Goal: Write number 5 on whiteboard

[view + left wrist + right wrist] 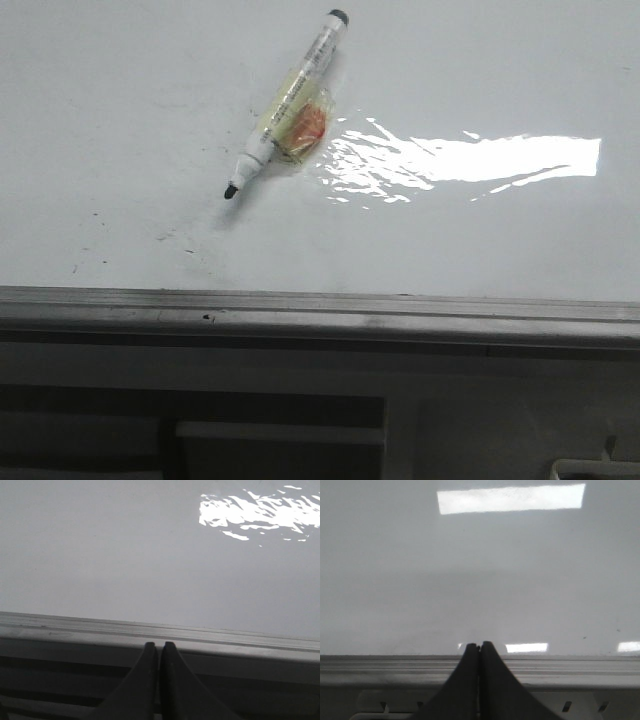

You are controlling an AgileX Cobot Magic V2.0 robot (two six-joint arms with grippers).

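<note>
The whiteboard (130, 100) is a glossy white board with glare and faint dark specks. No number 5 shows on it. A black-tipped marker (285, 105) lies on the board, tip toward the near left, with clear tape and an orange-red patch stuck around its middle. Neither gripper shows in the front view. My left gripper (159, 645) is shut and empty, held over the board's grey frame strip (75, 627). My right gripper (480, 644) is shut and empty, also over the frame strip (580, 667). The marker is out of both wrist views.
The grey metal frame (320, 310) runs along the board's near edge. Grey panelled furniture (280, 430) lies below it. A bright glare patch (470, 160) sits right of the marker. Small dark smudges (170, 238) mark the board near the marker's tip.
</note>
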